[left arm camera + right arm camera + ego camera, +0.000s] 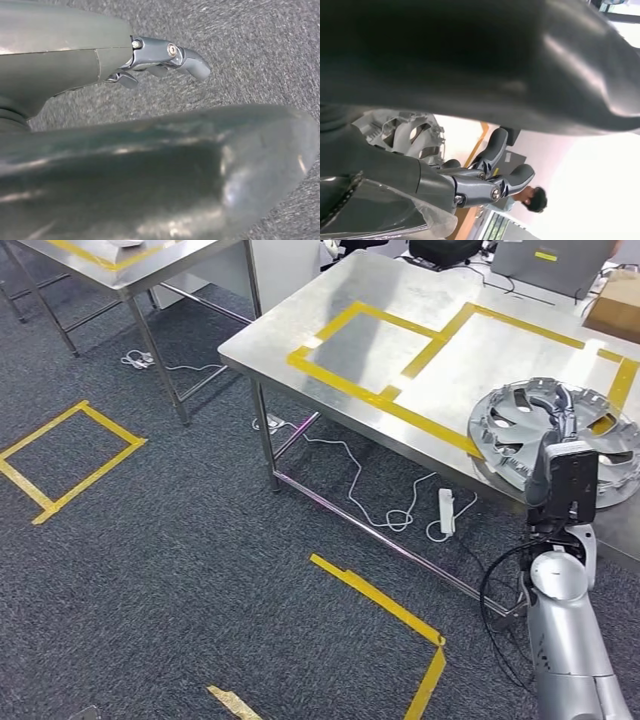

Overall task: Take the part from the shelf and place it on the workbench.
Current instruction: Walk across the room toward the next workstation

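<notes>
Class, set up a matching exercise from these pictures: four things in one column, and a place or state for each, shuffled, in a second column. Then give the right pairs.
Things:
1. wheel cover
2. power strip
3. cardboard box
4. left hand

Places or states:
A. on the carpet under the workbench
B. hanging above the carpet, holding nothing
C. at the workbench's near edge, under the right hand
D. at the workbench's far right corner

Pairs: 1-C, 2-A, 3-D, 4-B
</notes>
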